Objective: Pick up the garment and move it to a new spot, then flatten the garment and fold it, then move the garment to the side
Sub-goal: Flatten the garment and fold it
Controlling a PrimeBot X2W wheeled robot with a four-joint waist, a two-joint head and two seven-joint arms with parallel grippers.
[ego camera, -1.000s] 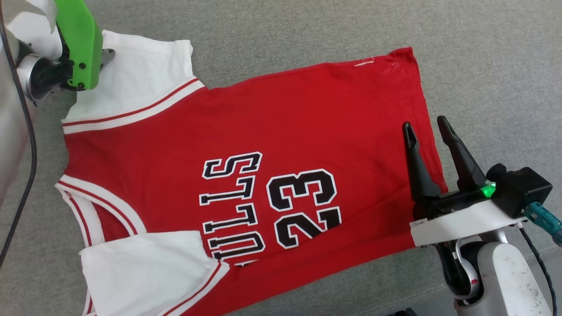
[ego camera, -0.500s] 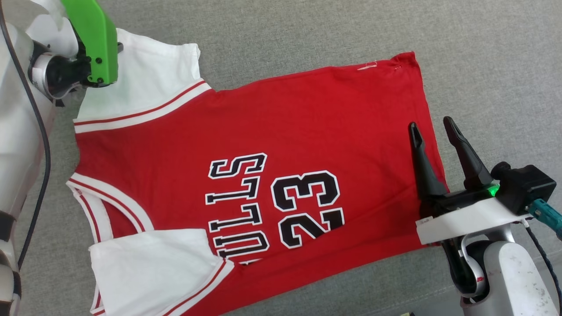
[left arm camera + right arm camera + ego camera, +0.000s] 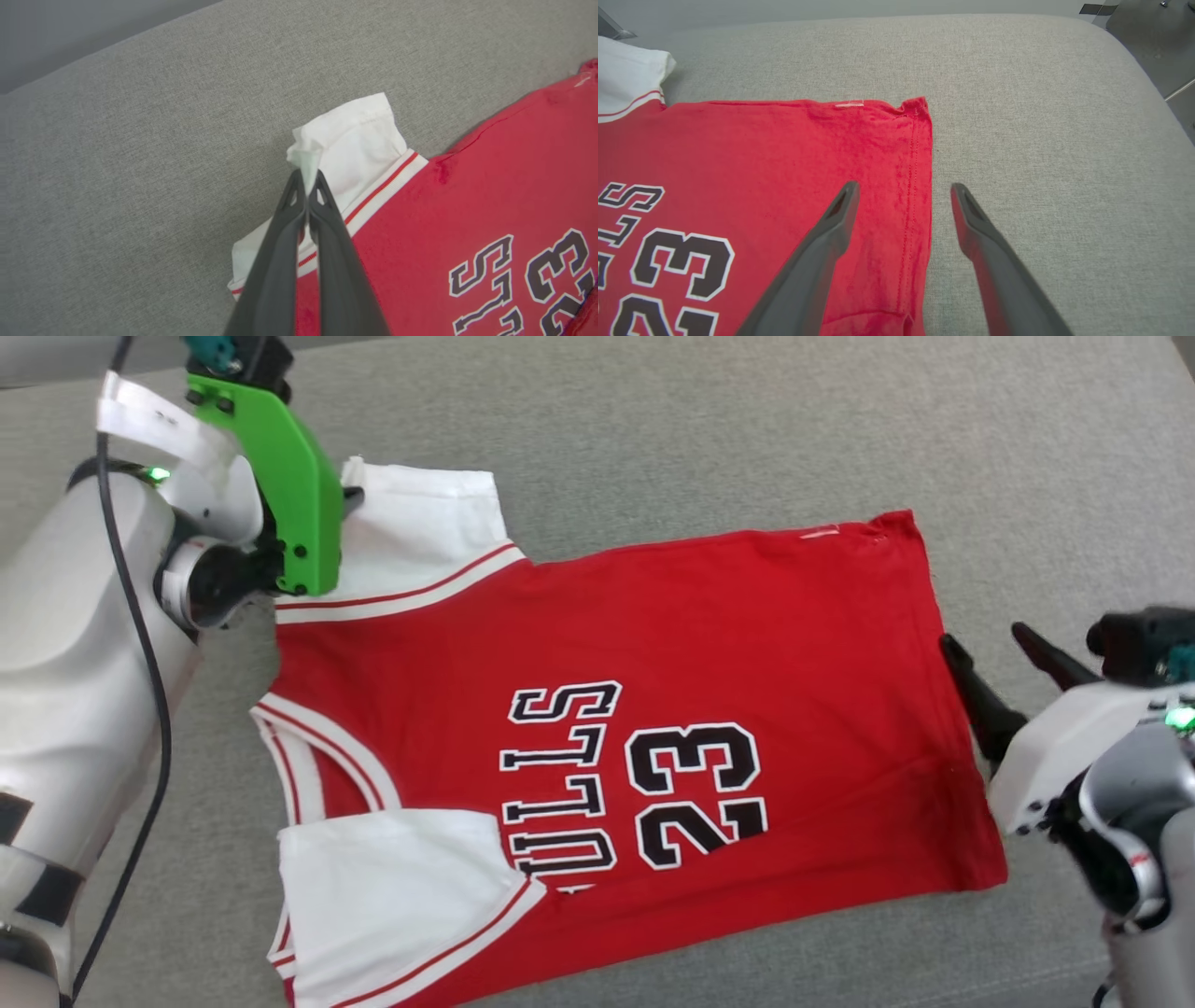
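The garment (image 3: 653, 644), red with white sleeves and a black "BULLS 23" print, lies on a grey cushion (image 3: 747, 429) with its near side and near sleeve folded over the front. The left gripper (image 3: 306, 179) is clamped on a corner of its far sleeve (image 3: 359, 140); the right gripper (image 3: 904, 189) stands wide apart, empty, straddling the hem (image 3: 920, 154).

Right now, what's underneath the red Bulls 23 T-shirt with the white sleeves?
The red soft-fabric T-shirt lies on a grey woven cushion, which shows all around it. The patch directly beneath the cloth is covered, so anything lying there cannot be seen.
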